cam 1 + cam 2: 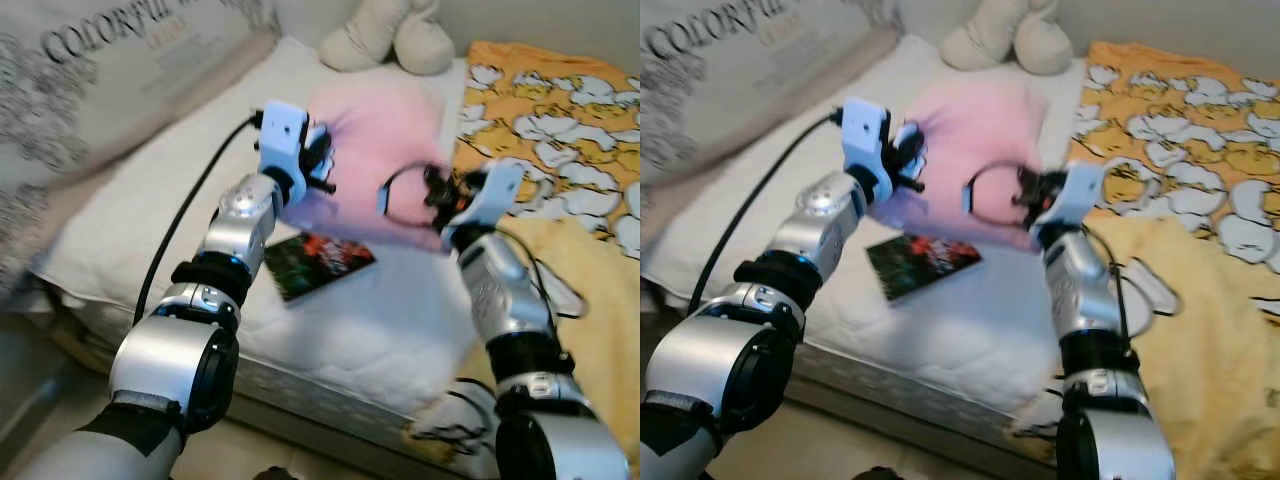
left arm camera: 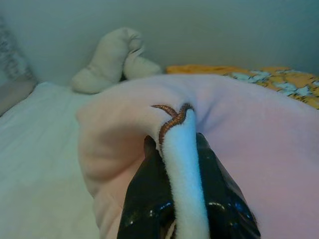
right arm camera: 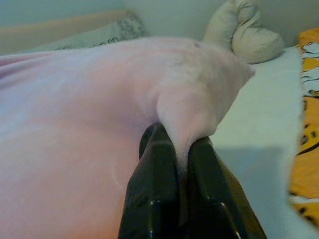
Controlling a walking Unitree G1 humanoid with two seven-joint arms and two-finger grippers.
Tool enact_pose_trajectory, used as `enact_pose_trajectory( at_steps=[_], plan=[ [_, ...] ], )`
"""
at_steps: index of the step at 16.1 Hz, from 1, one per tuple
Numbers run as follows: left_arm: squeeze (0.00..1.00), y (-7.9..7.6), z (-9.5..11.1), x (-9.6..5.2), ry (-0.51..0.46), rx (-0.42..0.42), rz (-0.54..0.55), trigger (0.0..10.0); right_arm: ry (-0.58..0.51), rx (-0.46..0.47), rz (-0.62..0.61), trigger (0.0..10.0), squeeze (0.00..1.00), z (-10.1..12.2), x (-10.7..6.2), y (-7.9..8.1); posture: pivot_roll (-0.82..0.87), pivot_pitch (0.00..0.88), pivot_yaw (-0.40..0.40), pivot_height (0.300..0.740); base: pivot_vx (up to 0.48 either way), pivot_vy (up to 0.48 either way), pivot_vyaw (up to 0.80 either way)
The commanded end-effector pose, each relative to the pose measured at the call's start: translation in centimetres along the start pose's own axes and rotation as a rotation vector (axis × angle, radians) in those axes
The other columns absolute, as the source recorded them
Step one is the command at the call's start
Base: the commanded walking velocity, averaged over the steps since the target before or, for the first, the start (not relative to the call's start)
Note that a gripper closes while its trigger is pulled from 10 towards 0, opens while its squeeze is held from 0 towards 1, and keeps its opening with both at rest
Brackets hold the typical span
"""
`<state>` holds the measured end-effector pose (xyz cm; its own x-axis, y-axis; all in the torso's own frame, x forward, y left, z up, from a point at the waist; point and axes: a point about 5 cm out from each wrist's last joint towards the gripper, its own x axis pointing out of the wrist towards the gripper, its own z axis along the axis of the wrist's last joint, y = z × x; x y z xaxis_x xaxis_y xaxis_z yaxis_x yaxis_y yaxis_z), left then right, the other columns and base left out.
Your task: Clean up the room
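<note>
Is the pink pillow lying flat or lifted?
Lifted: left gripper and right gripper each pinch the pink pillow above the bed.

both arms up over the bed, pink pillow held btwn them. left gripper at its left edge, right gripper at its right edge, fingers blurred. book on white sheet near front edge. stuffed toy at far edge, yellow duck blanket along right side.

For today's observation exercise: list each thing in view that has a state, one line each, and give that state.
pink pillow: lifted, pinched at two corners
left gripper: shut on the pillow's embroidered corner
right gripper: shut on another corner
book: closed, flat on the mattress
yellow blanket: spread, rumpled
plush toy: lying by the wall
</note>
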<state>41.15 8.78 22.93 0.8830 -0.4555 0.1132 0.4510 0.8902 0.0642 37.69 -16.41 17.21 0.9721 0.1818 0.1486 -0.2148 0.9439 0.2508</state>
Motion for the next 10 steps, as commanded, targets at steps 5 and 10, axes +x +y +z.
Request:
enact_pose_trajectory(
  at_steps=[5,10],
  plan=[
    [0.00,1.0,-0.4,-0.5,-0.019,-0.023,0.088,10.0,-0.045,-0.029,-0.041,10.0,0.00,0.7,-0.4,-0.5,0.10,0.000,0.054,0.740,0.000,0.480,0.00],
    [0.00,0.4,-1.4,-0.5,0.012,-0.024,0.087,10.0,-0.017,-0.029,-0.044,10.0,0.00,0.0,-0.6,-0.4,0.09,0.000,0.050,0.740,0.000,0.480,0.00]
  ],
)
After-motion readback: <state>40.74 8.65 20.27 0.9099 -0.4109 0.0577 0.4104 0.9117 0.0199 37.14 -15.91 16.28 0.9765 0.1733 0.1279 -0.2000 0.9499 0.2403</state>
